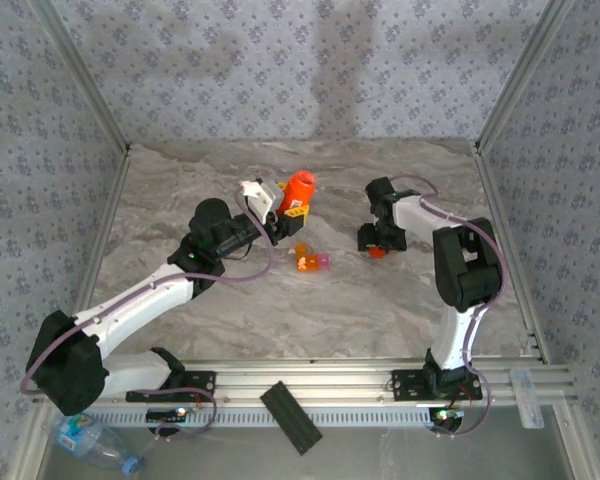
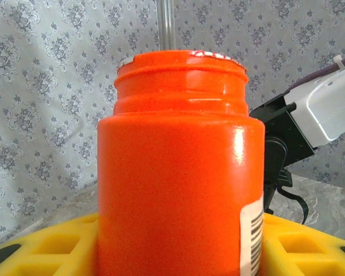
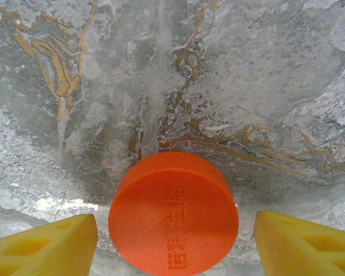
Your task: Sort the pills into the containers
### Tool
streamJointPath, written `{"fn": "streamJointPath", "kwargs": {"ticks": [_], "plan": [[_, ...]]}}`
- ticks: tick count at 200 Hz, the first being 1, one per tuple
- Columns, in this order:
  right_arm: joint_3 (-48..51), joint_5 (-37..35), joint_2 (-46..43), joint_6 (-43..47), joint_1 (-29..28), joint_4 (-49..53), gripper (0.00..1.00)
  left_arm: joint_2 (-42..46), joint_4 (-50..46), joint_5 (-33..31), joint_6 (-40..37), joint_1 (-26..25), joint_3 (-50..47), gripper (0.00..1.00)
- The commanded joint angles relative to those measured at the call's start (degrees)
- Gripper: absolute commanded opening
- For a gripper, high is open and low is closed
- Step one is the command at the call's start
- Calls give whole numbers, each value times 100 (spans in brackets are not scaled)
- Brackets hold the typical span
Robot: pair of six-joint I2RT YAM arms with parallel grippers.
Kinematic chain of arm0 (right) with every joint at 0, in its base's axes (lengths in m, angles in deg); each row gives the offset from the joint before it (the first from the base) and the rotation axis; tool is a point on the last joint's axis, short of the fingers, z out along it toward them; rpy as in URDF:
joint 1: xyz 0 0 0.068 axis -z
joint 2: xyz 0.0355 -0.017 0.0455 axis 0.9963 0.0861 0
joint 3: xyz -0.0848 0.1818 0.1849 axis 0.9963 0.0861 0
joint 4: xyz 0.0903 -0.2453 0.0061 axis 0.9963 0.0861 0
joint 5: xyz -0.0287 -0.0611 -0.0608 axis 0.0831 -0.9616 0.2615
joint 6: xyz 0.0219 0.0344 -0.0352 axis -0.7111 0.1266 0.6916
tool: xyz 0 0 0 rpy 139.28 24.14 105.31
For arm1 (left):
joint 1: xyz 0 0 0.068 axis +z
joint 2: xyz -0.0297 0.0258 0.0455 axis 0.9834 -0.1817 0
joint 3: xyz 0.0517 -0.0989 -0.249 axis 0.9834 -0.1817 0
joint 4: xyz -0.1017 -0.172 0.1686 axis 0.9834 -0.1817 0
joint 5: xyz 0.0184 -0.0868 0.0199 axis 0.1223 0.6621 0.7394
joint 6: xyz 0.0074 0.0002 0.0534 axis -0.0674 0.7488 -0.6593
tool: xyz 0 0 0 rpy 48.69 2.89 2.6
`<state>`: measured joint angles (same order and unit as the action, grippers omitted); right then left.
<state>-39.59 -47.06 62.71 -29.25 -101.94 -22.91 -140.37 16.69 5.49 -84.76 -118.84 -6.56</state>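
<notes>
**Item 1.** Pill bottle (image 2: pixel 178 172): orange, uncapped. It is gripped between the yellow fingers (image 2: pixel 52 247) of the left claw (image 1: pixel 293 208), over the far middle of the bench (image 1: pixel 380 320).

**Item 2.** Small orange compartment (image 1: pixel 304 262), with a pale pink piece joined. It is laid on the bench near the bottle, on the near side.

**Item 3.** Orange cap (image 3: pixel 173 195), laid flat on the bench. It is straddled by the right claw (image 3: pixel 175 221); the jaws are parted, a gap is seen on each side, and nothing is grasped.

**Item 4.** Black bar (image 1: pixel 290 417), laid by the near rail.
</notes>
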Motion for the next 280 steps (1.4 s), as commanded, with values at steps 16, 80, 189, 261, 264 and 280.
{"fn": "streamJointPath", "kwargs": {"ticks": [16,80,189,261,264,280], "plan": [[-110,-148,67,57,34,150,71,54,185,120,99,29,139,0],[-105,-102,84,61,44,114,66,19,198,121,107,36,139,0],[-100,-48,181,61,38,49,60,-7,191,129,143,32,128,0],[-105,4,59,63,20,99,44,-25,252,124,154,37,37,0],[-102,13,18,61,26,106,44,-25,259,124,148,30,27,0],[-138,28,-242,43,19,162,41,-57,320,120,136,29,-50,0]]}}
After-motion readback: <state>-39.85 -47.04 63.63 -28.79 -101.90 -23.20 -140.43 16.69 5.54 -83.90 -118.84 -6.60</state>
